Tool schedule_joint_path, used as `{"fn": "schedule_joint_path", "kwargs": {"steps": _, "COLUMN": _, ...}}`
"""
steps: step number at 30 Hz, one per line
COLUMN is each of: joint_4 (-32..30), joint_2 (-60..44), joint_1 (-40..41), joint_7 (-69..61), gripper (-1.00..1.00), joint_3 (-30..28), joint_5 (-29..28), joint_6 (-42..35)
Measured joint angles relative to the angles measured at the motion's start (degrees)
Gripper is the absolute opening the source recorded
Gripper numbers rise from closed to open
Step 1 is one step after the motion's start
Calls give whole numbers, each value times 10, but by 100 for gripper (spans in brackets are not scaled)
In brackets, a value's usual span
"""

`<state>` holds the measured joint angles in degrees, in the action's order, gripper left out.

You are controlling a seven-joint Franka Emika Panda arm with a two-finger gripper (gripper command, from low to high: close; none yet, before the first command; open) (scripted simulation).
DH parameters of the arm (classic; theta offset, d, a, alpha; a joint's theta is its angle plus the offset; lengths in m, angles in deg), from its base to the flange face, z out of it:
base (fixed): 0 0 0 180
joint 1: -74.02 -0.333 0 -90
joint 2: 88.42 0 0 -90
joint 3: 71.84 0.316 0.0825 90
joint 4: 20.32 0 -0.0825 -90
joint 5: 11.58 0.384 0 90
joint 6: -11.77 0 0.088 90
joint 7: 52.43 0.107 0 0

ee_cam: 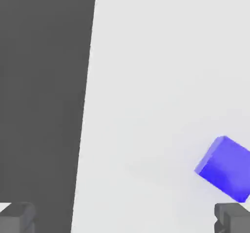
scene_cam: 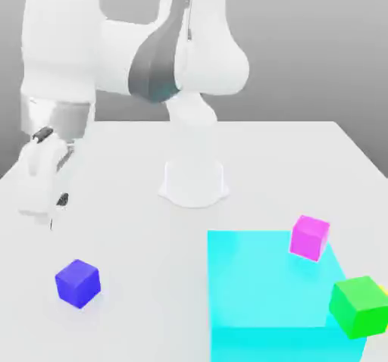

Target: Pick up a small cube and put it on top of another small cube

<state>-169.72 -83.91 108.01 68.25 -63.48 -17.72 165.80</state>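
The small deep-blue cube (scene_cam: 77,283) rests on the white table near the front of the exterior view's left. My gripper (scene_cam: 47,215) hangs above the table farther back than the cube and slightly to the exterior view's left, apart from it. In the hand view the cube (ee_cam: 225,167) lies close to one dark fingertip (ee_cam: 233,218). The other fingertip (ee_cam: 17,217) is far across the picture, so the gripper (ee_cam: 125,220) is open with nothing between its fingers. A magenta cube (scene_cam: 309,237) sits on the big cyan block (scene_cam: 265,292), and a green cube (scene_cam: 358,306) is at that block's right corner.
The arm's white base (scene_cam: 194,182) stands at the middle back of the table. In the hand view the table's edge (ee_cam: 87,105) runs close beside the gripper, with dark floor beyond it. The big cyan block takes up the front of the exterior view's right.
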Motion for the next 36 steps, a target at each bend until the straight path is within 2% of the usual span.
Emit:
{"fn": "schedule_joint_path", "kwargs": {"steps": 8, "joint_4": -43, "joint_2": -110, "joint_1": 35, "joint_7": 153, "gripper": 0, "joint_3": -19, "joint_5": 34, "joint_6": 66}}
{"fn": "schedule_joint_path", "kwargs": {"steps": 13, "joint_4": -28, "joint_2": -210, "joint_1": 15, "joint_7": 180, "gripper": 0, "joint_3": -46, "joint_5": 13, "joint_6": 148}}
{"fn": "schedule_joint_path", "kwargs": {"steps": 14, "joint_4": -26, "joint_2": -226, "joint_1": 9, "joint_7": 183, "gripper": -100, "joint_3": -52, "joint_5": 9, "joint_6": 160}}
{"fn": "schedule_joint_path", "kwargs": {"steps": 21, "joint_4": -26, "joint_2": -227, "joint_1": 8, "joint_7": 183, "gripper": -100, "joint_3": -54, "joint_5": 9, "joint_6": 163}}
{"fn": "schedule_joint_path", "kwargs": {"steps": 27, "joint_4": -42, "joint_2": -120, "joint_1": 18, "joint_7": 161, "gripper": -100, "joint_3": -31, "joint_5": 41, "joint_6": 72}}
{"fn": "schedule_joint_path", "kwargs": {"steps": 36, "joint_4": 112, "joint_2": -107, "joint_1": -157, "joint_7": 266, "gripper": -100, "joint_3": 102, "joint_5": 28, "joint_6": -102}}
